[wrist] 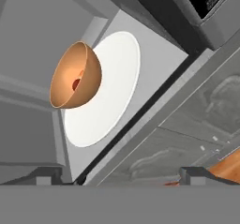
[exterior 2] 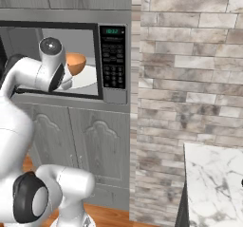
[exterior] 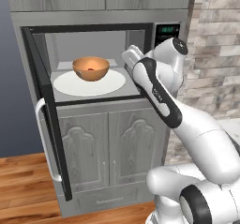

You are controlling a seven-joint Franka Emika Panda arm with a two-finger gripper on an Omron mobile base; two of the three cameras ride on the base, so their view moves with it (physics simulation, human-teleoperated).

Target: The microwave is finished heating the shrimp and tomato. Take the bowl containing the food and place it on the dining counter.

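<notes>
Left base view: one bowl [exterior: 91,68] on one turntable [exterior: 70,85], one tomato [exterior: 90,69] inside; gripper [wrist: 121,175] spread wide.

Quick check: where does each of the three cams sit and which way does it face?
Left base view: behind the arm's left, facing the open black built-in microwave; the white arm rises lower right.
Right base view: behind its right, facing the keypad and brick wall; arm lower left, white marble counter lower right.
Hand view: on the hand, rolled, looking along the tool, its tips wide apart.
Shared: round orange-tan bowl on the flat white turntable.
</notes>
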